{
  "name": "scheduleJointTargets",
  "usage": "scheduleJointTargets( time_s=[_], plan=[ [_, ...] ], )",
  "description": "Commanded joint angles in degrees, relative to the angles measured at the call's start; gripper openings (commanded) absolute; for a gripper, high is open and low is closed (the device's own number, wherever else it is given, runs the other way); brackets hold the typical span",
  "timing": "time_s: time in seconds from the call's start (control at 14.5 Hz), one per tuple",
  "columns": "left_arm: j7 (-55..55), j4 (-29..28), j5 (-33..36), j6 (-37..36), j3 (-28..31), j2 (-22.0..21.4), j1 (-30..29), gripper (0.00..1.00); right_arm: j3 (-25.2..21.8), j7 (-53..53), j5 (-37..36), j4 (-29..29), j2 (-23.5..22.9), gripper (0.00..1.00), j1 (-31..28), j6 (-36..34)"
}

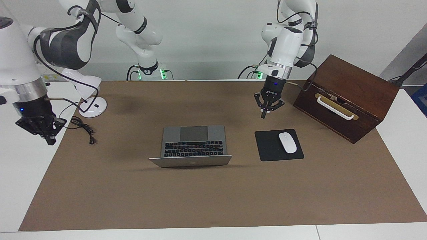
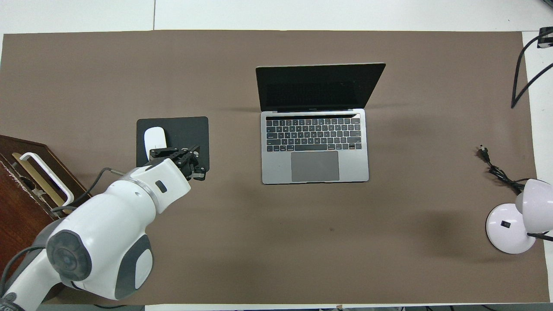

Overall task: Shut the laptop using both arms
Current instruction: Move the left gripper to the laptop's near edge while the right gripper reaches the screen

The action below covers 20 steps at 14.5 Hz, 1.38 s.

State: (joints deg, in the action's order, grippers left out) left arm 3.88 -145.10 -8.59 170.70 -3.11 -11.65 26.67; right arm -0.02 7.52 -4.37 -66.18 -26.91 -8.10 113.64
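Observation:
The laptop (image 1: 193,143) lies open in the middle of the brown mat, with its keyboard and trackpad toward the robots and its lid tilted back. It also shows in the overhead view (image 2: 315,142). My left gripper (image 1: 264,115) is shut and empty. It hangs in the air over the mat, between the wooden box and the laptop, just robot-ward of the mouse pad. In the overhead view the left gripper (image 2: 196,162) covers a corner of the pad. My right gripper (image 1: 50,140) is shut and empty, raised over the white table at the right arm's end, apart from the laptop.
A black mouse pad (image 1: 267,148) (image 2: 185,134) with a white mouse (image 1: 287,142) (image 2: 154,138) lies beside the laptop. A dark wooden box (image 1: 360,90) (image 2: 17,207) stands at the left arm's end. A white lamp (image 1: 93,107) (image 2: 510,229) and its cable (image 1: 83,128) sit at the right arm's end.

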Motion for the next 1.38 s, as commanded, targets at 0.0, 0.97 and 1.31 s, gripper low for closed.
scheduleJointTargets(
  time_s=[0.0,0.97,1.31],
  plan=[
    [1.13,-1.42,-1.08,6.12,0.91,2.86,4.26,0.0,0.37,1.1,-1.43,10.45,-7.45,0.0,3.77,-0.44],
    [1.66,-0.19,-0.82,28.09,1.0,19.2,11.74,0.0,0.54,-44.9,-11.81,7.99,-12.98,0.0,24.35,9.13],
    [1.74,1.84,-0.82,29.95,1.0,23.52,12.53,0.0,0.81,-60.65,-5.67,7.99,-13.34,0.0,25.94,11.17]
  ],
)
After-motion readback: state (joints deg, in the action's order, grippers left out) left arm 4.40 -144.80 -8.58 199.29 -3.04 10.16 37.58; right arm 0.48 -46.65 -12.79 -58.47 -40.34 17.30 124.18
